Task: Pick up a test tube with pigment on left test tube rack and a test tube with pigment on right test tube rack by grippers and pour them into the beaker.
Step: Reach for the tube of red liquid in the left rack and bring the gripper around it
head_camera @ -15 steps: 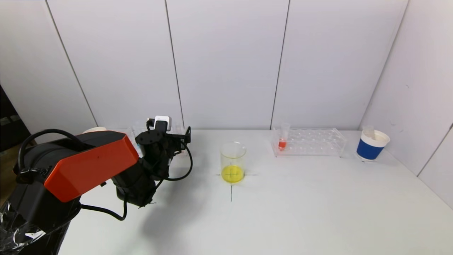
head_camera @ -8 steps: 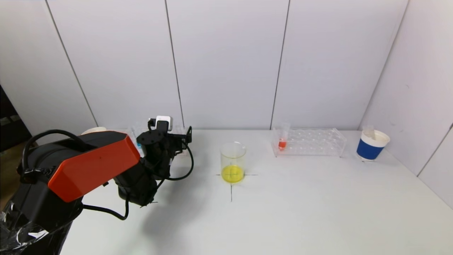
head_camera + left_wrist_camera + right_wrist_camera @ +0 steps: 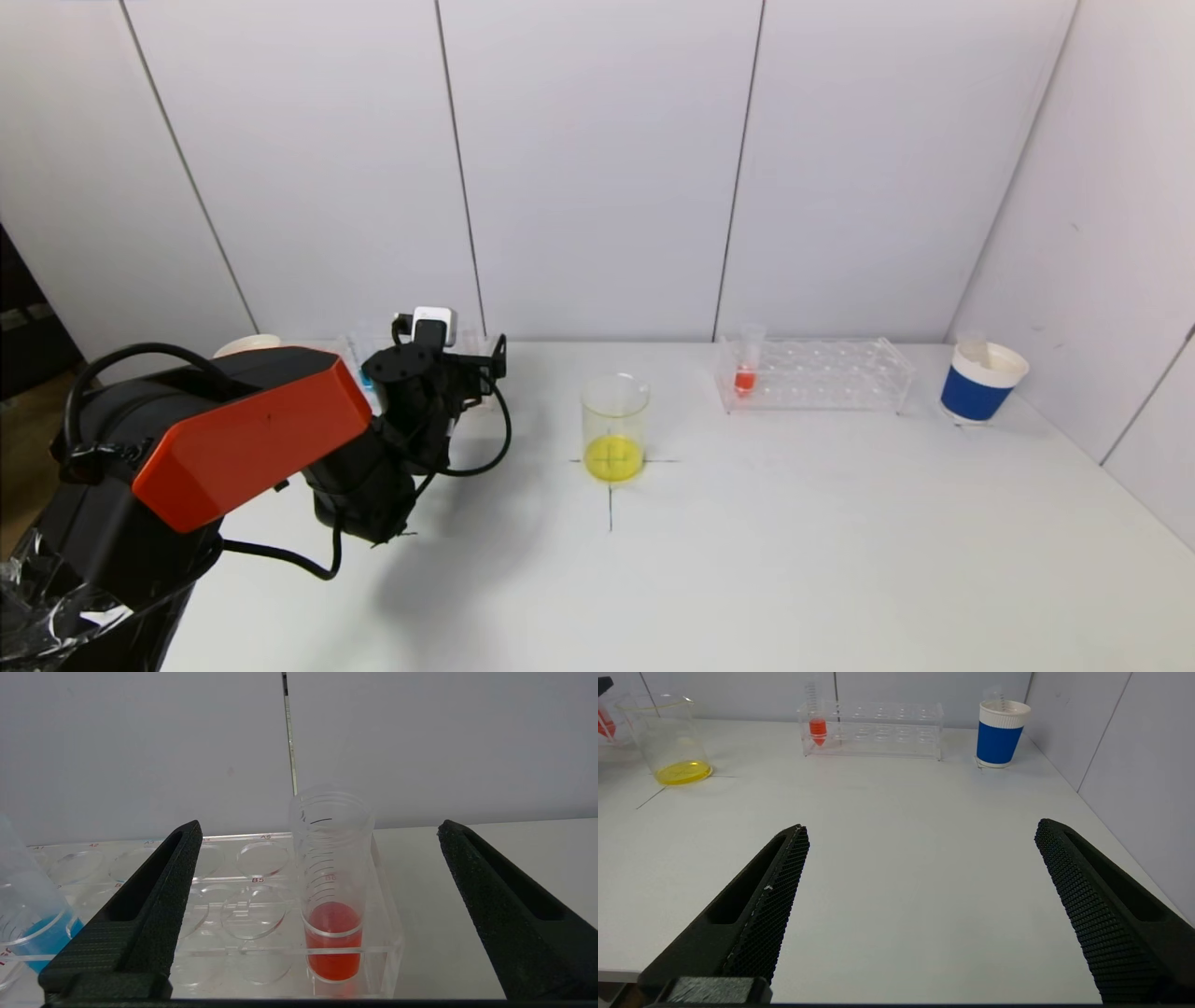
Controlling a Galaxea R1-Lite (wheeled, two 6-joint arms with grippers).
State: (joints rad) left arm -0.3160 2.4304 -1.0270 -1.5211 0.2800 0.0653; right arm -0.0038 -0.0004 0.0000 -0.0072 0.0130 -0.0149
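In the head view, the left rack [image 3: 425,359] at middle left is almost wholly covered by the left arm, and the left gripper's fingertips cannot be seen there. A blue tube [image 3: 32,914] is cut off at the left edge of the left wrist view. The right gripper does not appear in the head view. In the white-rimmed blue cup [image 3: 977,383] at far right, the contents are too small to tell.
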